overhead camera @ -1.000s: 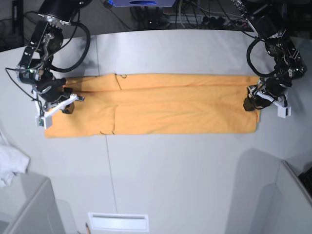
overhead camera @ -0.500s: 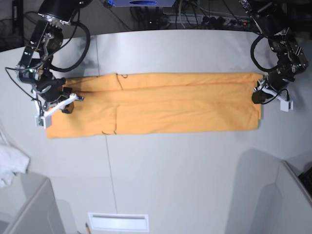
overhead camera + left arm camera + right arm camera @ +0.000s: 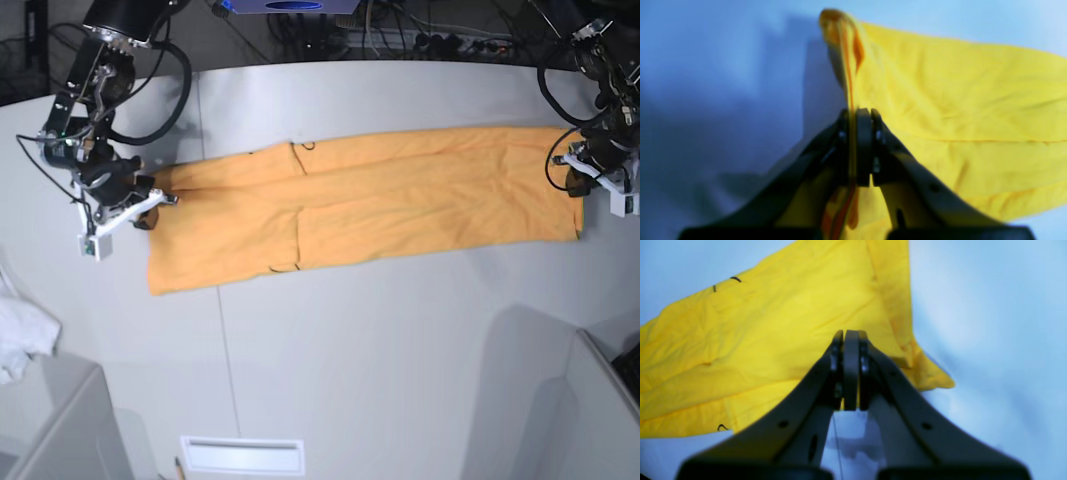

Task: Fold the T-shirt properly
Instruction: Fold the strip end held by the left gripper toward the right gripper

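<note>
Surface: a smooth pale grey table, matte, curved along its far edge, with a thin seam running front to back.

Item one: the T-shirt, orange-yellow cotton, soft and lightly creased. We see it folded lengthwise into a long narrow band that lies across the table from one arm to the other, slightly slanted, with the far end at the base view's right. A sleeve hem shows as a vertical seam near the band's left third, and thin black marks sit at its top and bottom.

Item two: the left gripper, black, hard-edged. Its jaws are pressed together on a thin ridge of the shirt's edge, which stands up in a pinched crest; the wrist view is blurred, so we take the fabric to be several layers.

Item three: the right gripper, jaws together, nipping the shirt's opposite end.

Item four: a crumpled white cloth at the table's left margin, well apart.
</note>
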### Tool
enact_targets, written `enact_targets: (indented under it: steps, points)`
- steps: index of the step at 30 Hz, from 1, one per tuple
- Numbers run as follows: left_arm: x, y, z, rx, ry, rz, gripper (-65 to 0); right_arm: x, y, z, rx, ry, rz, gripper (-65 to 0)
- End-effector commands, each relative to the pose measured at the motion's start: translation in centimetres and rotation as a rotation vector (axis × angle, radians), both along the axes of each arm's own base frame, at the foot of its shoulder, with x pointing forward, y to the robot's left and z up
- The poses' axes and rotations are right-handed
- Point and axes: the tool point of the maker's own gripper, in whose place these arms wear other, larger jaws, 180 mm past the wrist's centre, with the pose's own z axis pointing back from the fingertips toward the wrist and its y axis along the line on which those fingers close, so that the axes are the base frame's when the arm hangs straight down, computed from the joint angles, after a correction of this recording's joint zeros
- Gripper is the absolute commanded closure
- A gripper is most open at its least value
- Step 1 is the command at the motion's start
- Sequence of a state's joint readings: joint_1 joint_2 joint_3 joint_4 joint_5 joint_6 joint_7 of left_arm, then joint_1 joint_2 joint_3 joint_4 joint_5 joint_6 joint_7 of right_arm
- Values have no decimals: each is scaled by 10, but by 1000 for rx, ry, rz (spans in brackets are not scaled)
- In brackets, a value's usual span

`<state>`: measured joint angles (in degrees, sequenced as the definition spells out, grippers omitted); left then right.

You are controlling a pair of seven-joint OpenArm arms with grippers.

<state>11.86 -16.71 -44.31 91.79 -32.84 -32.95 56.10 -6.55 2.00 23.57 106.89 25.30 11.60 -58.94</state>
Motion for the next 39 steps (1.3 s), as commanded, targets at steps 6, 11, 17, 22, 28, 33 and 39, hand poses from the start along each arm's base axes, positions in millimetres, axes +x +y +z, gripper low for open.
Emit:
enact_targets:
  steps: [6,11,17,22,28,33,39]
  points:
    - [20,-57,32,34,-102,-160,0,11,-2,16,-10,-61,5,0]
    - [33,-106,34,-15,-110,-213,0,10,-2,15,-10,-55,3,0]
    - [45,-168,24,-102,-97,-318,0,10,-2,14,-10,-54,3,0]
    - [52,-205,22,-158,-90,-357,0,10,-2,14,-10,-54,3,0]
    - [60,-243,24,-202,-90,-424,0,11,-2,15,-10,-58,2,0]
    - [62,-274,29,-237,-101,-486,0,10,-2,15,-10,-57,3,0]
    - [58,-296,27,-262,-85,-522,0,11,-2,15,-10,-58,2,0]
